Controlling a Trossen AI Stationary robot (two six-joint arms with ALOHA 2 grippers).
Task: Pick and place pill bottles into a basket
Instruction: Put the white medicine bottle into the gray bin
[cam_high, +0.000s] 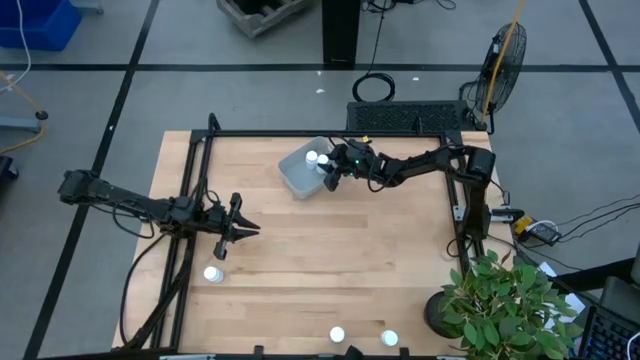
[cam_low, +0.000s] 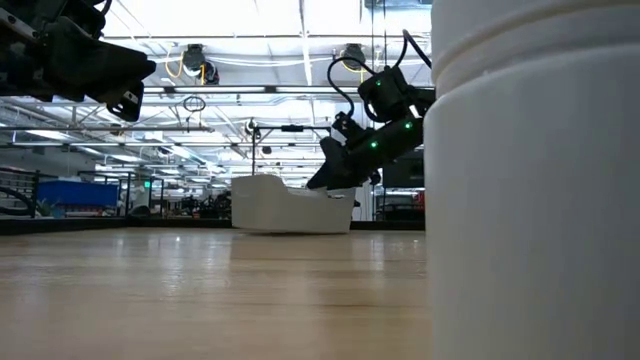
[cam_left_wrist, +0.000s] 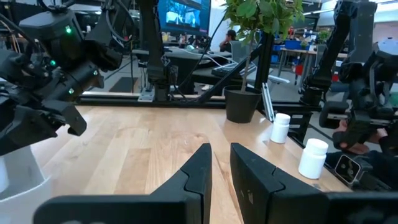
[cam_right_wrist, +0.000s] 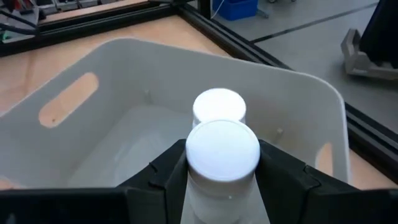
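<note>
The pale basket (cam_high: 300, 172) stands at the table's far middle; it also shows in the low view (cam_low: 285, 205). One white pill bottle (cam_high: 312, 158) stands upright in it, its cap showing in the right wrist view (cam_right_wrist: 219, 106). My right gripper (cam_high: 330, 170) is over the basket's right side, shut on a second bottle (cam_right_wrist: 222, 149). Three more bottles stand on the table: one near left (cam_high: 213, 273) and two at the near edge (cam_high: 337, 335) (cam_high: 389, 339). My left gripper (cam_high: 252, 228) hovers beyond and to the right of the near-left bottle, empty, with a narrow gap between its fingers (cam_left_wrist: 221, 158). My right gripper pinches the bottle's body just below the cap (cam_right_wrist: 222, 180) between its two fingers (cam_right_wrist: 168, 171), one on each side. The fingers slant down from the table's right side into the basket. The bottle stands upright within the basket's walls; whether it rests on the floor is hidden.
A potted plant (cam_high: 500, 300) stands at the near right corner. Black frame rails (cam_high: 190, 200) run along the table's left and far edges. A dark keyboard-like slab (cam_high: 405, 117) lies behind the far edge. One bottle stands right in front of the low camera (cam_low: 530, 180).
</note>
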